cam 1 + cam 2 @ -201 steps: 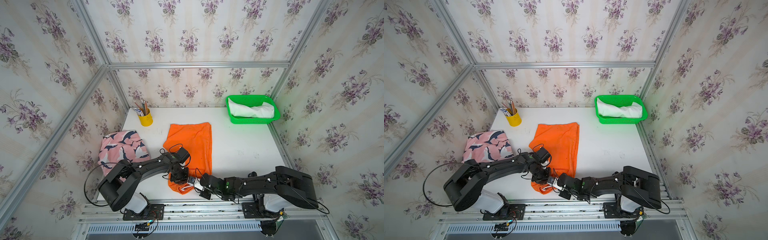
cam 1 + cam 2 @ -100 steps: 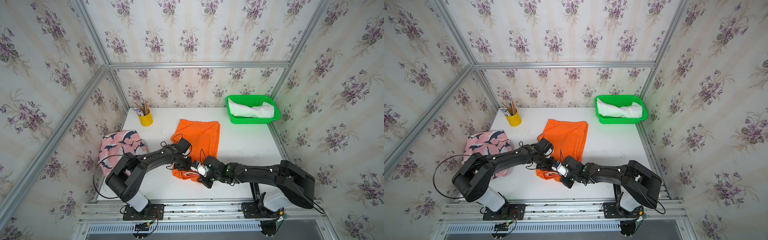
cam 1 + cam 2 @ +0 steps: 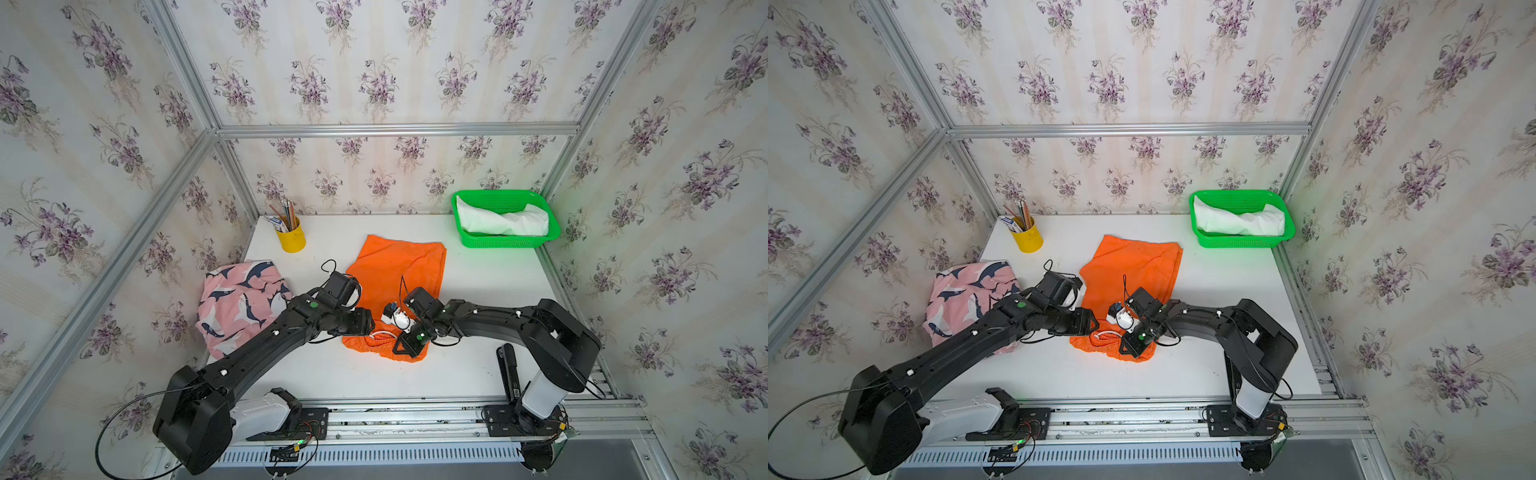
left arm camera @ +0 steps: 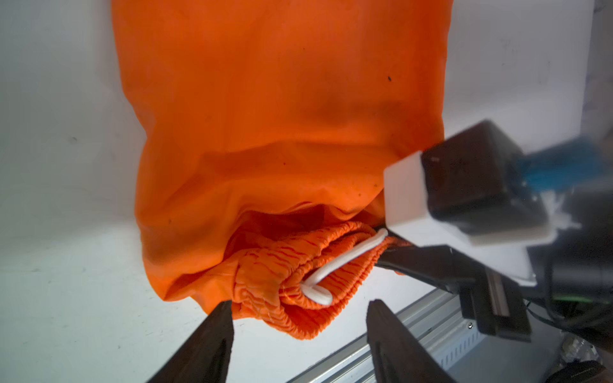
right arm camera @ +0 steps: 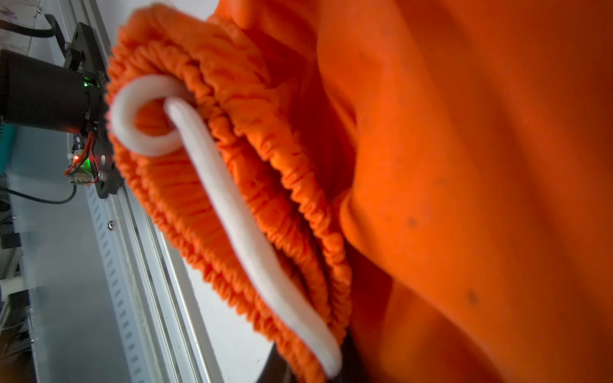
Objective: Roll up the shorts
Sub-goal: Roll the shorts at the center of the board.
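— Where do we have the orange shorts (image 3: 395, 270)?
— Spread on the table (image 3: 478, 291), waistband (image 4: 315, 265) bunched toward us. Our right gripper (image 4: 384, 257) clamps it; our left gripper (image 4: 300, 306) stands released, jaws apart.

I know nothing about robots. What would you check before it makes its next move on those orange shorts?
1. Left gripper open, raised above the folded waistband: ok.
2. Right gripper shut on the waistband: ok.
3. Rest of the orange shorts mostly flat on the table: ok.
4. White drawstring tucked in: not ok, it loops out.
5. Fold tight enough to roll: cannot tell.
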### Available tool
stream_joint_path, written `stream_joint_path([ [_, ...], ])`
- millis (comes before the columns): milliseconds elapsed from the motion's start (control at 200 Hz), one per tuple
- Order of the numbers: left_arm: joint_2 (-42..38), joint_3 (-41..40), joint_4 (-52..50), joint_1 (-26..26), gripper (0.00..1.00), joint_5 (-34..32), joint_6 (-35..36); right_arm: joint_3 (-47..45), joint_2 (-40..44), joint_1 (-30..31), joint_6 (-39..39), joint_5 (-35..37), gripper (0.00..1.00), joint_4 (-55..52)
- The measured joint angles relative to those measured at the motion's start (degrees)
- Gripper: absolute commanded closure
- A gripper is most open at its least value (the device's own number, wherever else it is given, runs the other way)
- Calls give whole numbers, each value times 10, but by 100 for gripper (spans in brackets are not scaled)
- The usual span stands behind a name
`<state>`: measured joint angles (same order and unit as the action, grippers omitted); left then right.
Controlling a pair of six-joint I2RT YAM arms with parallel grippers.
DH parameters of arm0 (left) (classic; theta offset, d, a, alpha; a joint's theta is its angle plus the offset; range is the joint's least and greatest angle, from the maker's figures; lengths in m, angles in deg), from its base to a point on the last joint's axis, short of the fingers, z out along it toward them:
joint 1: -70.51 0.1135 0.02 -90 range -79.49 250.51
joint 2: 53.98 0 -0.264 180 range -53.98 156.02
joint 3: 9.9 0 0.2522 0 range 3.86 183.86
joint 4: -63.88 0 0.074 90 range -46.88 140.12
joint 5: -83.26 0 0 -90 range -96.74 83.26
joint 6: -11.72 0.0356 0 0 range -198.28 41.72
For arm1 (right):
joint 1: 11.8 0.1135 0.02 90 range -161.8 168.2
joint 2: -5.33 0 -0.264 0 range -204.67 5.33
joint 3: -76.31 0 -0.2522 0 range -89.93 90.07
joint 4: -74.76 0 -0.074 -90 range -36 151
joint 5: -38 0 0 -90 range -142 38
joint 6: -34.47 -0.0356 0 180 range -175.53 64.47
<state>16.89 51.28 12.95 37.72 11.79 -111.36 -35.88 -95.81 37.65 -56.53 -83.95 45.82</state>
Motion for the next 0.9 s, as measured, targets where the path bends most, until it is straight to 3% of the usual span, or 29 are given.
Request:
stream_joint_path([
  [100, 22, -6, -2, -6, 44, 2, -4, 19, -21, -8, 0, -23, 96, -15],
  [215, 53, -9, 7, -7, 71, 0, -6, 23, -23, -17, -1, -34, 87, -23],
  [320, 85, -3, 19, -6, 81, -8, -6, 16, -7, -24, -2, -33, 76, -27],
  [395, 111, 6, 23, -4, 83, -16, -6, 4, 14, -28, -6, -28, 66, -26],
  [530, 143, 11, 21, 5, 83, -26, -6, -25, 59, -45, -23, -16, 61, -19],
  [720, 179, 33, 14, 9, 81, -28, 3, -52, 83, -59, -48, 0, 62, 1],
  [900, 192, 59, 1, 9, 79, -32, 15, -72, 107, -62, -69, 1, 57, 26],
])
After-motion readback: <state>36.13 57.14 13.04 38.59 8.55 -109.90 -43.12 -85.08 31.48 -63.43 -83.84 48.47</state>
